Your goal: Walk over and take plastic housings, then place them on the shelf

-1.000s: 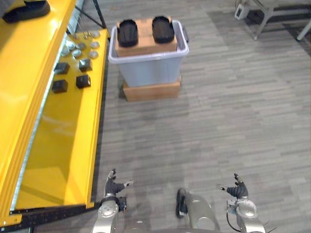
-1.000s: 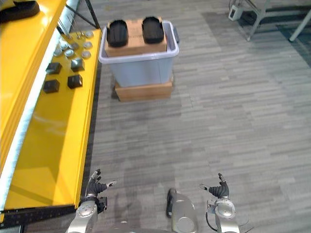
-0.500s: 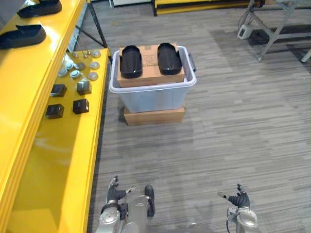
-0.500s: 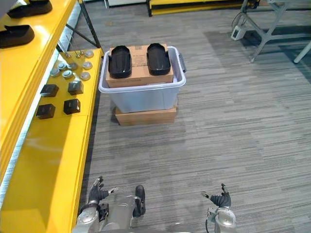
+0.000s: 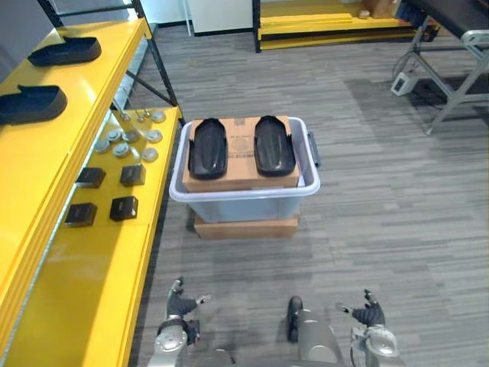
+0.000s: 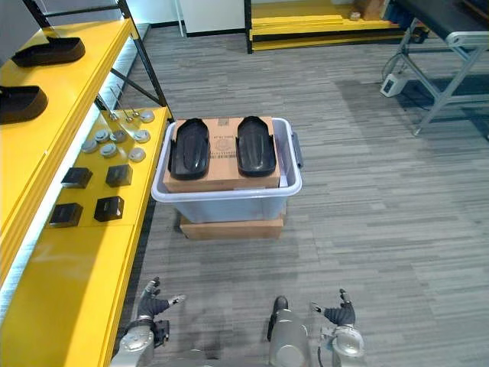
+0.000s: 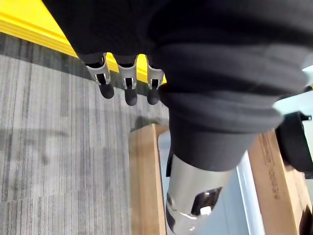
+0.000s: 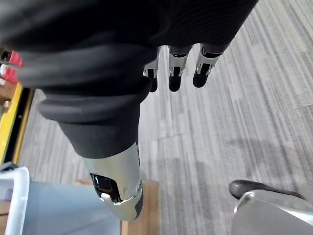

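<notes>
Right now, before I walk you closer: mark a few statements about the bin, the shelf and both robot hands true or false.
1. Two housings lie on a carton in the bin. True.
2. Nothing lies under the bin. False: it rests on a flat box.
3. The left robot hand holds a housing. False: it is open and empty.
4. The right robot hand is open. True.
5. The shelf holds no housings. False: two shelf housings lie on its upper level.
</notes>
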`<state>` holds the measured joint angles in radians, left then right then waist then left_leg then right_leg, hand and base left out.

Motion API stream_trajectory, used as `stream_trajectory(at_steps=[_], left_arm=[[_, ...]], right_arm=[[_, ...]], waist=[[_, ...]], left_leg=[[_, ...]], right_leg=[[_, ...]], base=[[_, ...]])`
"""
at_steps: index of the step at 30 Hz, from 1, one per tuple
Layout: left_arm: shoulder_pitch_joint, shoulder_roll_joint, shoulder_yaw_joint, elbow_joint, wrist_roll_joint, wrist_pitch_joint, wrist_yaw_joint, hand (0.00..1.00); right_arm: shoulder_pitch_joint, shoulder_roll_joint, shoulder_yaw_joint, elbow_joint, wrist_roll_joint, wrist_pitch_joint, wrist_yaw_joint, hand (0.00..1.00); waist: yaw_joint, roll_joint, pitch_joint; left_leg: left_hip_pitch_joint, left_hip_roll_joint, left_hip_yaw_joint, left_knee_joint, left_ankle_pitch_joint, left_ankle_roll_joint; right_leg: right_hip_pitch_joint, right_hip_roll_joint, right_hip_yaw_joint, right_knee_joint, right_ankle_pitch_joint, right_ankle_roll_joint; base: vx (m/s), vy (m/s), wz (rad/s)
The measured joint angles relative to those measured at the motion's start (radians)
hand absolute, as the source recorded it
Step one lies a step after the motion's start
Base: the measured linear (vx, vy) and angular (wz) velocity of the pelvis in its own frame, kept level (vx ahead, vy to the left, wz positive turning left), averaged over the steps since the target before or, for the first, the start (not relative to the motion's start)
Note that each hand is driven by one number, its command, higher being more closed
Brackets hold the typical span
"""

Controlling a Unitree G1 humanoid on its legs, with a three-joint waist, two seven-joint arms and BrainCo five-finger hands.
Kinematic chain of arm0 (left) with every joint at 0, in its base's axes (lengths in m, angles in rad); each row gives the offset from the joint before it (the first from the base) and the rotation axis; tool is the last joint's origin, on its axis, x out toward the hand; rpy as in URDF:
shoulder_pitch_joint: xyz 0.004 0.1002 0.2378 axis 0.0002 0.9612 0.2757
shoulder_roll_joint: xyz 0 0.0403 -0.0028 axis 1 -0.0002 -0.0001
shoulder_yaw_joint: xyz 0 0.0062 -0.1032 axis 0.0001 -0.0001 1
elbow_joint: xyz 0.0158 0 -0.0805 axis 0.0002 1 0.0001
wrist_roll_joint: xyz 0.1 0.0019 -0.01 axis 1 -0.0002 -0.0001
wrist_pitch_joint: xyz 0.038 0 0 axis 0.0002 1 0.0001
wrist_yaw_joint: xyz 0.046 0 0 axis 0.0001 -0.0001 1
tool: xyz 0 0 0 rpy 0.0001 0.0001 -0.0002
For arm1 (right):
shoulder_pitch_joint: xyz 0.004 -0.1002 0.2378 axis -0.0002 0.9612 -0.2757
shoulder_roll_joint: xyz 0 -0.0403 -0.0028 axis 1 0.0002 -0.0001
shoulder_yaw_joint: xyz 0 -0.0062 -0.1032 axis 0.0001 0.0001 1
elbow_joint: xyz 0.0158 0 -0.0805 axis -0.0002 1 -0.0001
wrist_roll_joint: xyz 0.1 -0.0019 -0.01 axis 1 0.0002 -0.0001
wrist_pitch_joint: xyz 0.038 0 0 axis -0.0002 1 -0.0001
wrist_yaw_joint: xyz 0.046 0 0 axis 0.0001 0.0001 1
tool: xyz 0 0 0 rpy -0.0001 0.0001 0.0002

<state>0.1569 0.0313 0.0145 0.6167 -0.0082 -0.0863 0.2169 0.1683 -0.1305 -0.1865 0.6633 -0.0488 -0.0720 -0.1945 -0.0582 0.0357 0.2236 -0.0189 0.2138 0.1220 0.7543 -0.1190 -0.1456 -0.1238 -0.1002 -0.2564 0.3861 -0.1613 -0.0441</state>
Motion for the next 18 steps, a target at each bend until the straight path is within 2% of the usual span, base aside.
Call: stream_trajectory(at_steps=[1, 2, 3, 5, 6, 7, 8, 9, 12, 15, 18], left_arm=[[0.002, -0.003, -0.003, 0.001, 0.000, 0.000, -0.001, 0.00], [0.004, -0.005, -0.002, 0.002, -0.001, 0.001, -0.001, 0.00], [0.010, -0.010, -0.002, 0.002, -0.001, 0.001, -0.001, 0.00], [0.020, -0.013, -0.002, 0.002, -0.001, 0.001, -0.001, 0.00], [0.024, -0.014, -0.001, 0.005, -0.001, 0.002, -0.001, 0.00], [0.023, -0.016, -0.001, 0.008, -0.001, 0.002, -0.001, 0.00], [0.023, -0.024, -0.002, 0.015, -0.002, 0.002, -0.001, 0.00], [0.015, -0.013, -0.001, 0.030, -0.002, 0.002, -0.001, 0.00], [0.022, 0.002, -0.001, 0.030, -0.002, 0.002, -0.002, 0.00], [0.022, 0.013, -0.001, 0.030, -0.001, 0.002, -0.005, 0.00], [0.025, 0.024, -0.001, 0.030, 0.001, 0.002, -0.016, 0.00]], right_arm=[[0.008, 0.006, 0.000, -0.011, 0.001, -0.002, -0.001, 0.00], [0.008, 0.008, -0.004, -0.010, 0.002, -0.003, -0.002, 0.00], [0.008, 0.008, -0.009, -0.011, 0.003, -0.006, -0.004, 0.00], [0.004, 0.007, -0.012, -0.009, 0.009, -0.006, -0.005, 0.00], [0.003, 0.007, -0.023, -0.008, 0.009, -0.006, -0.005, 0.00], [0.006, 0.006, -0.040, -0.005, 0.009, -0.006, -0.005, 0.00], [0.016, 0.002, -0.054, -0.005, 0.009, -0.006, -0.007, 0.00], [0.014, 0.011, -0.062, 0.020, 0.010, -0.005, -0.008, 0.00], [0.018, 0.016, -0.067, 0.016, 0.011, -0.008, -0.008, 0.00], [0.021, 0.017, -0.081, -0.005, 0.021, -0.008, -0.015, 0.00], [0.042, 0.016, -0.098, -0.121, 0.020, -0.008, -0.022, 0.00]], waist=[[0.016, -0.001, 0.000], [0.021, -0.003, 0.000], [0.022, -0.005, -0.001], [0.022, -0.003, -0.001], [0.022, 0.000, -0.003], [0.020, 0.010, -0.009], [0.020, 0.037, -0.021], [0.021, 0.033, -0.026], [0.020, 0.009, -0.034], [0.019, 0.016, -0.040], [0.017, 0.026, -0.045]], left_leg=[[-0.041, 0.033, 0.039, 0.101, -0.021, 0.025], [-0.056, 0.039, 0.057, 0.110, -0.033, 0.046], [-0.074, 0.038, 0.091, 0.055, -0.048, 0.068], [-0.078, 0.006, 0.101, -0.159, -0.051, 0.068], [-0.072, -0.019, 0.090, -0.318, -0.044, 0.065], [-0.069, -0.036, 0.071, -0.428, -0.014, 0.057], [-0.068, -0.040, 0.064, -0.516, 0.122, 0.065], [-0.040, -0.048, 0.079, -0.545, 0.099, 0.072], [0.017, -0.085, 0.107, -0.634, 0.112, 0.089], [0.052, -0.111, 0.121, -0.698, 0.131, 0.097], [0.068, -0.124, 0.122, -0.750, 0.154, 0.096]], right_leg=[[0.060, 0.016, -0.003, -0.051, 0.000, -0.004], [0.086, 0.020, -0.004, -0.078, 0.003, -0.003], [0.123, 0.023, -0.003, -0.121, 0.011, 0.003], [0.140, 0.023, 0.012, -0.147, 0.020, 0.010], [0.141, 0.021, 0.016, -0.144, 0.024, 0.016], [0.137, 0.027, 0.018, -0.141, 0.028, 0.023], [0.138, 0.048, 0.025, -0.143, 0.030, 0.033], [0.146, 0.051, 0.048, -0.148, 0.029, 0.048], [0.166, 0.020, 0.076, -0.187, 0.038, 0.066], [0.179, 0.006, 0.096, -0.209, 0.035, 0.079], [0.176, 0.002, 0.097, -0.215, 0.028, 0.090]], base=[[0.21, -0.134, -0.10], [0.19, -0.092, -0.18], [0.15, -0.050, -0.12], [0.21, 0.013, -0.22], [0.27, 0.090, -0.24], [0.24, 0.099, -0.19], [0.27, 0.131, -0.13], [0.20, 0.114, -0.10], [0.14, 0.110, -0.13], [0.05, 0.071, -0.06], [0.00, 0.000, 0.00]])
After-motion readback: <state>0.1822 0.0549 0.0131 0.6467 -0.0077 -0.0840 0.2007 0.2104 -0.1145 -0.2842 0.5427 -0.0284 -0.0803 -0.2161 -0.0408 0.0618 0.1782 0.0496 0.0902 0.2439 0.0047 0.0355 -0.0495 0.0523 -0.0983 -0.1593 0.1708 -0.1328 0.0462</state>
